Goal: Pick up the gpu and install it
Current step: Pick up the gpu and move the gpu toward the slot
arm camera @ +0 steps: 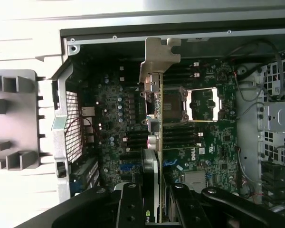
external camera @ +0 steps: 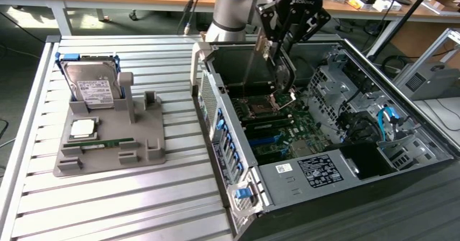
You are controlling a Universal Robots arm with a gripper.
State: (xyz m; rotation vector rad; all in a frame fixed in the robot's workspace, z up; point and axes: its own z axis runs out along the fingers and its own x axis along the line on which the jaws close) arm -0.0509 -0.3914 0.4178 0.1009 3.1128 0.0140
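Note:
My gripper [external camera: 279,49] hangs over the open computer case [external camera: 237,198] and is shut on the gpu [external camera: 285,76]. The gpu is a thin dark card held on edge, reaching down toward the motherboard [external camera: 280,133]. In the wrist view the gpu [arm camera: 157,142] is seen edge-on between my black fingers [arm camera: 132,206], with its silvery metal bracket [arm camera: 159,57] at the far end. The gripper [arm camera: 156,202] holds it above the board near the CPU socket [arm camera: 204,104]. The card is clear of the board and sits in no slot.
On the exterior view's left a grey fixture [external camera: 107,149] rests on the slatted aluminium table [external camera: 107,208]. It holds a silver hard drive [external camera: 93,87], a CPU [external camera: 83,128] and a green memory stick [external camera: 100,142]. A drive cage and blue cables [external camera: 388,119] fill the case's right side.

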